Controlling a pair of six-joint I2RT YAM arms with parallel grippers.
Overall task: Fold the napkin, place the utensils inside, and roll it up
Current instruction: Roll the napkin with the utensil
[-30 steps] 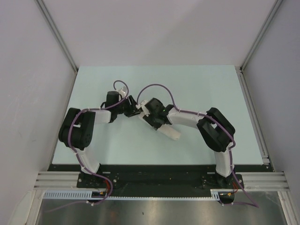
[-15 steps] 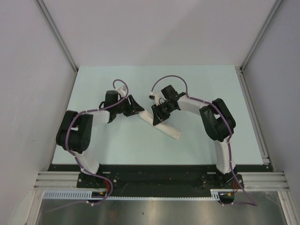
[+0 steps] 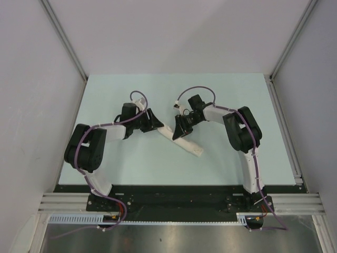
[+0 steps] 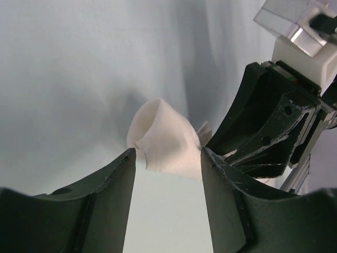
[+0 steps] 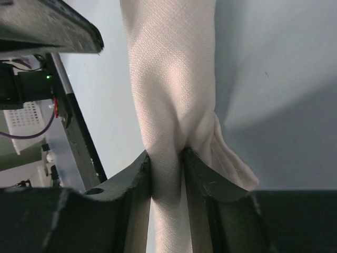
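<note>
The napkin (image 3: 185,143) is a tight white roll lying slantwise at mid-table, between the two arms. My right gripper (image 3: 179,133) is shut on it near its upper half. In the right wrist view the cloth (image 5: 171,74) is squeezed narrow between the fingers (image 5: 138,182). My left gripper (image 3: 156,124) stands open at the roll's upper-left end. In the left wrist view that end (image 4: 164,138) sits just beyond the spread fingertips, touching neither. The right gripper's black body (image 4: 268,121) is close beside it. The utensils are hidden.
The pale green table (image 3: 237,100) is walled by grey panels at the left, back and right. A black rail (image 3: 174,188) carrying both arm bases runs along the near edge. Purple cables loop above each wrist.
The right arm turned about its fingertips, uncovering more of the roll, and its jaws closed on the cloth. The left gripper opened wider and shifted slightly right toward the roll's end.
</note>
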